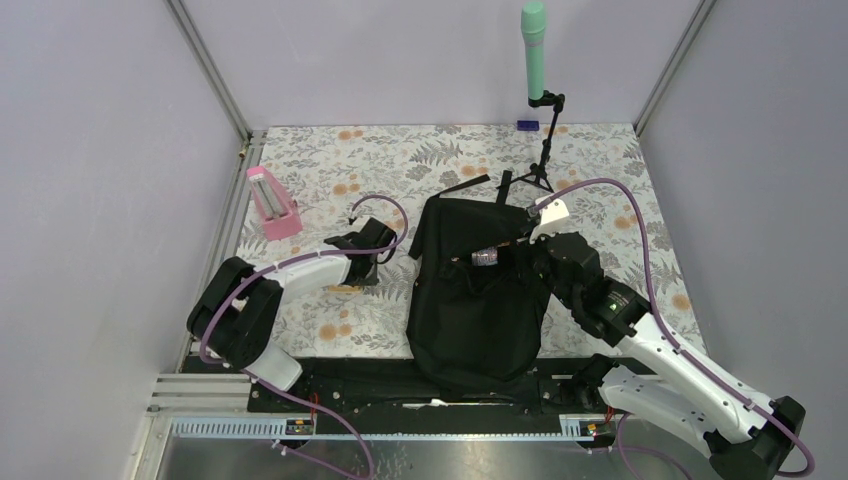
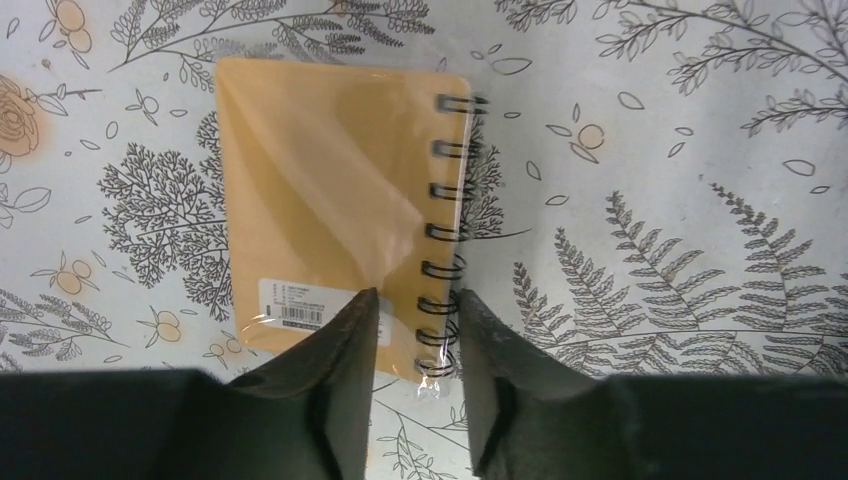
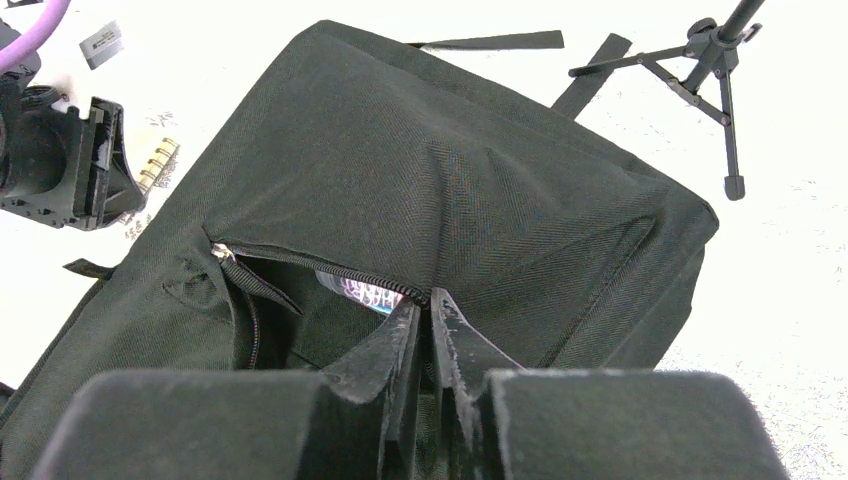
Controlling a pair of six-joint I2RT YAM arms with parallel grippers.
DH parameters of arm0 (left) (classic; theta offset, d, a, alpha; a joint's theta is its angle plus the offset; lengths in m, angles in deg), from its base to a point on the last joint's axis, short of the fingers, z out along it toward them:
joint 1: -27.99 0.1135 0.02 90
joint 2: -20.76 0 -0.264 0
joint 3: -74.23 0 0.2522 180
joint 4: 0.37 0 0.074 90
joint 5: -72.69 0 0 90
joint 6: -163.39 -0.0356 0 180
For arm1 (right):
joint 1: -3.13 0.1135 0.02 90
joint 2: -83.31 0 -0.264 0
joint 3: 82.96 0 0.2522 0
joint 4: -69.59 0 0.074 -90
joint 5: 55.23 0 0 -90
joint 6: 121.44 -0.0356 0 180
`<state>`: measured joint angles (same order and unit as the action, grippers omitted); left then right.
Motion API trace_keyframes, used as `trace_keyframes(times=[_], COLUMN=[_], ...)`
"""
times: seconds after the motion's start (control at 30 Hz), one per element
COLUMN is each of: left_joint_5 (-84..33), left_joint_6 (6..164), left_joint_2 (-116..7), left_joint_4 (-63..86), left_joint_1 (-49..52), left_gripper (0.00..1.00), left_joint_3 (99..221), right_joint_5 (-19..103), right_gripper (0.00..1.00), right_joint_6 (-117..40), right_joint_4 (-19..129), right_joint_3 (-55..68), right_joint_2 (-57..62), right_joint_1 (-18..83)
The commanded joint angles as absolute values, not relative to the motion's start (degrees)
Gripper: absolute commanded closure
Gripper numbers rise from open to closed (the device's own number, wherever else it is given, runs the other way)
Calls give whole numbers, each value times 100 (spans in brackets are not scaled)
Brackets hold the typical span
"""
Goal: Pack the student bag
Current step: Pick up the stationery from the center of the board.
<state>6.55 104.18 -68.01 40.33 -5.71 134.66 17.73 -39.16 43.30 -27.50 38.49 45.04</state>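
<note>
bag (image 1: 470, 310) lies flat mid-table (image 1: 620, 180), one end at the near edge, straps (image 3: 490, 41) trailing off the other end toward the far edge. it's black, and a zip (image 3: 300, 262) on its upper face is open w/ a dark gap below. something w/ purple & white print (image 3: 365, 293) shows just inside; can't tell what it is.

right gripper (image 3: 430, 305) sits on the bag's right side at that opening. its jaws are pinched almost together on the zip lip, so it has the bag fabric by the edge.

left gripper (image 2: 415, 310) is left of the bag, low over a notebook (image 2: 330, 190). the notebook has a tan cover, clear wrap and black coils down one side, and lies flat on the floral cloth, apart from the bag. the jaws stand part-way apart, straddling the nearest corner of the coil side, w/ a strip of cover & coils between them. one finger (image 2: 340, 340) overlaps the cover and the other is just beside the coils. can't tell if they press on it.

a pink stand (image 1: 272, 203) is close to the left edge. a green mic (image 1: 534, 50) sits on a small black tripod (image 1: 540, 170) at the far edge, right of centre, just beyond the straps.
</note>
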Motion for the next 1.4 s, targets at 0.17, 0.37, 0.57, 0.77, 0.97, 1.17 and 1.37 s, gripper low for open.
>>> trace_keyframes(times=[0.17,0.37,0.57,0.77,0.97,1.17,1.37], left_joint_5=[785,821,553,219,-1144,-1696,-1862], left_joint_6=[10635,10646,10485,10145,9916,9960,10271], left_joint_2=[-6520,-5738,-4808,-4083,-3713,-3913,-4102], left_joint_4=[4077,4286,4435,4749,4555,4368,3782], left_joint_1=[-763,-1077,-1324,-1762,-2263,-2982,-3322], left_gripper=[94,100,100,100,100,100,100], left_joint_3=[13444,13553,13742,14259,14876,15368,15121], right_joint_5=[1591,1573,1579,1579,1570,1571,1558], right_gripper=[86,86,86,86,86,86,86], right_joint_6=[-3849,-3840,-3844,-3842,-3839,-3835,-3838], right_joint_4=[4867,4866,4876,4863,4866,4865,4866], right_joint_3=[-2663,-2652,-2648,-2624,-2621,-2625,-2623], right_joint_2=[3961,3936,3893,3881,3870,3873,3845], right_joint_1=[4549,4548,4542,4543,4545,4544,4550])
